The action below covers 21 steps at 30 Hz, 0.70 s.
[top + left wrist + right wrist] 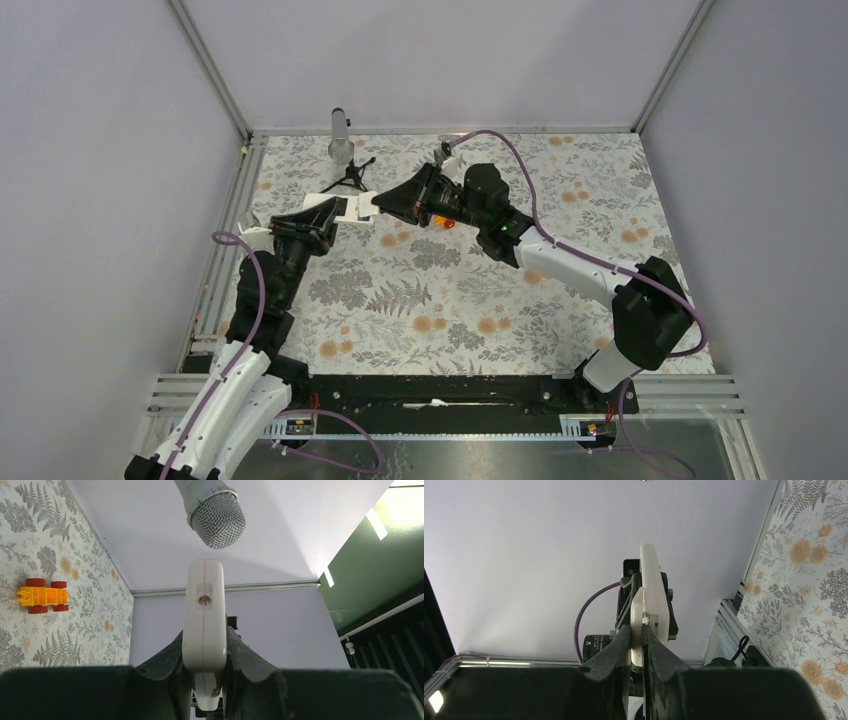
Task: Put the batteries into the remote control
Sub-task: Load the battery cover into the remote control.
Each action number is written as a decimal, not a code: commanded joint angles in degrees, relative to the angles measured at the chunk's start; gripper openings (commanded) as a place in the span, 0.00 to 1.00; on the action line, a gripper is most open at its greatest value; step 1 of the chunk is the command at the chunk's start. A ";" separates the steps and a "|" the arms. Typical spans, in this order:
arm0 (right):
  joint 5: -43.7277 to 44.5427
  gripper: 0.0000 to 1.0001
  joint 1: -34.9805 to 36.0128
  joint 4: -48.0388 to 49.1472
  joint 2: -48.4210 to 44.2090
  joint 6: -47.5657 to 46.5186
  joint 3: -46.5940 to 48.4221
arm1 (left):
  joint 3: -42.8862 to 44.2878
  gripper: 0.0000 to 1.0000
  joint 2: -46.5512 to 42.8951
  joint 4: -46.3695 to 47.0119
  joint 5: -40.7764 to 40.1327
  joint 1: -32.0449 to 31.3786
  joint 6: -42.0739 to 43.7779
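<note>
— Left gripper (205, 640), item one: condition?
— Closed tight on the remote control (204, 605). Matte black fingers (165, 665), broad at the base and tapering, press on both flat faces. The handset is seen edge-on, held in the air above the far left part of the table, its free end pointing towards the right arm.

— Remote, description?
— Smooth white plastic, slim, rounded end. A fine seam runs down the middle of the narrow edge. A shallow oblong recess in that edge holds one small round metallic stud.

— Right gripper (638, 630), item two?
— Jaws almost together, pinching a thin flat white cover piece (637, 615) of hard plastic. It lies alongside the remote's face; whether the two touch I cannot tell.

— Cable?
— Purple cable (589, 605), glossy, curving beside the far arm.

— Table surface?
— Tablecloth (420, 300), pale, printed with grey ferns and orange flowers.

— Other lots?
— Toy car (42, 596): orange blocky plastic body, red wheels, resting on the cloth, partly under the right arm in the top view. Microphone (216, 517): silver wire-mesh dome on a grey barrel, set on a black tripod stand (350, 180) near the back edge.
</note>
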 commanded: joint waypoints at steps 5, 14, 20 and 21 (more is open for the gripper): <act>0.34 0.00 0.23 -9.34 0.68 -4.56 5.06 | 1.07 0.00 0.43 13.50 2.15 -0.23 5.03; 2.39 0.00 0.79 -18.31 1.06 -8.81 8.60 | 1.36 0.00 1.87 17.88 2.68 -0.23 7.12; 5.63 0.00 2.10 -23.78 0.88 -13.24 11.29 | 1.36 0.00 1.69 17.79 2.29 -0.23 6.58; 5.80 0.00 2.27 -24.21 0.91 -13.62 11.69 | 1.36 0.00 1.76 17.79 2.24 -0.23 6.46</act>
